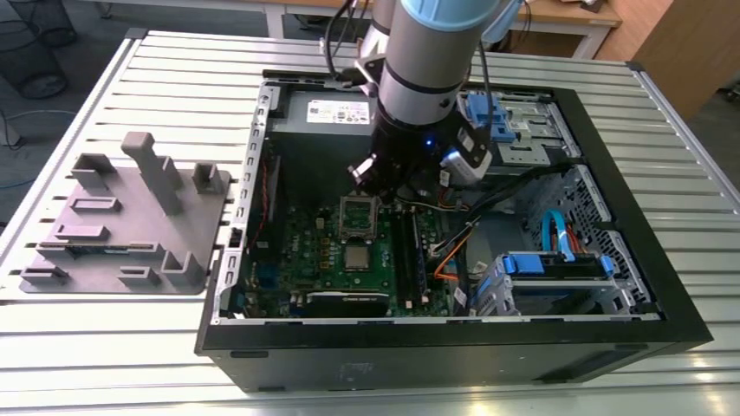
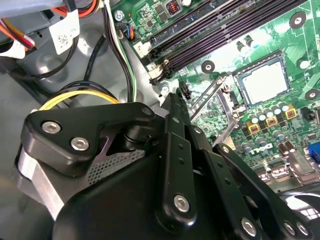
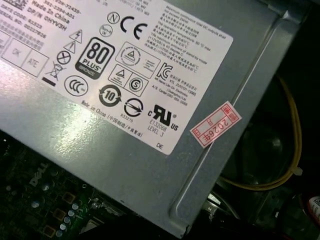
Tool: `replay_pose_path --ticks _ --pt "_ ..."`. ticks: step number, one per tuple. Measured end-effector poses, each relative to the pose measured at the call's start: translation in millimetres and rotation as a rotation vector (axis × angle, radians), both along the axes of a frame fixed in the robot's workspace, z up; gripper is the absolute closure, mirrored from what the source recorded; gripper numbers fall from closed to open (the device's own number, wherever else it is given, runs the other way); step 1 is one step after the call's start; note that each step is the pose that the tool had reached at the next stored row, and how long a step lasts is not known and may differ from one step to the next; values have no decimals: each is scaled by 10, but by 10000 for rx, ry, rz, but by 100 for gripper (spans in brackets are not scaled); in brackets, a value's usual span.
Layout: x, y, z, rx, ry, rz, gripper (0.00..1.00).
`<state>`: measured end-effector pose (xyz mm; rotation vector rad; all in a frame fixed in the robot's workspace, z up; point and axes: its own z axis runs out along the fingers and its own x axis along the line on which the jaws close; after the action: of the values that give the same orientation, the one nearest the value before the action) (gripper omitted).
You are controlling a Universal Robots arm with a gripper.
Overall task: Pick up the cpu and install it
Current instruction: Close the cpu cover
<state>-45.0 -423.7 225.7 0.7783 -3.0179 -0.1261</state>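
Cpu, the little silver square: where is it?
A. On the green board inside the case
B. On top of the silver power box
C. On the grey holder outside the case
A: the cpu lies flat on the green board inside the case, away from the grey holder.

Inside the case (image 1: 647,260), cables (image 1: 463,234) and the drive cage (image 1: 555,269) crowd one side of the motherboard (image 1: 347,260); the power supply (image 3: 150,150) walls another.
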Motion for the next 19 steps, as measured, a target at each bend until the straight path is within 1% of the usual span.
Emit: replay_pose_path --ticks 4,8,11,19 --pt "0 0 11 5 -3 228 89" --pt "0 -1 13 -1 0 233 89" --pt "-3 -12 15 1 -2 297 89" --pt "-7 -33 65 2 -9 670 89"
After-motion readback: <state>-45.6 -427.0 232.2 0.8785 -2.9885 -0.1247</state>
